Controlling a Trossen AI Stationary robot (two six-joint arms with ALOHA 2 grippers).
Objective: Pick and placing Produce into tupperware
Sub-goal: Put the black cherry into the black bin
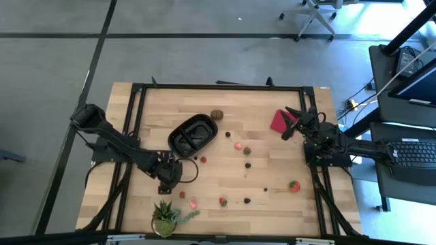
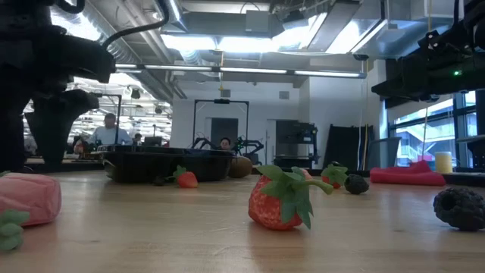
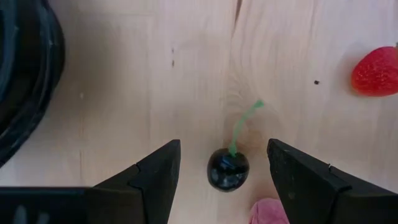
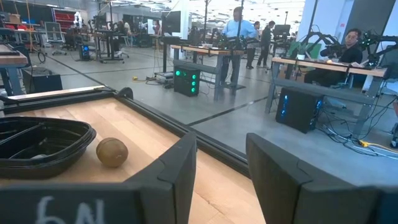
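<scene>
A dark cherry (image 3: 228, 172) with a green stem lies on the wooden table. My left gripper (image 3: 224, 149) points down over it, open, one finger on either side, touching nothing. In the high view that gripper (image 1: 167, 178) stands just near-left of the black tupperware (image 1: 192, 134) and hides the cherry. More produce is scattered over the table: a strawberry (image 3: 375, 71), a pink piece (image 3: 270, 213), a brown round piece (image 1: 217, 114) and several small red and dark pieces. My right gripper (image 4: 221, 146) waits open at the far right, level, above the table.
A flat red square object (image 1: 280, 121) lies by my right gripper (image 1: 291, 128). A green spiky potted plant (image 1: 165, 218) stands at the near edge, close to my left arm. The low view shows a big strawberry (image 2: 280, 201) and a dark berry (image 2: 461, 206) up front.
</scene>
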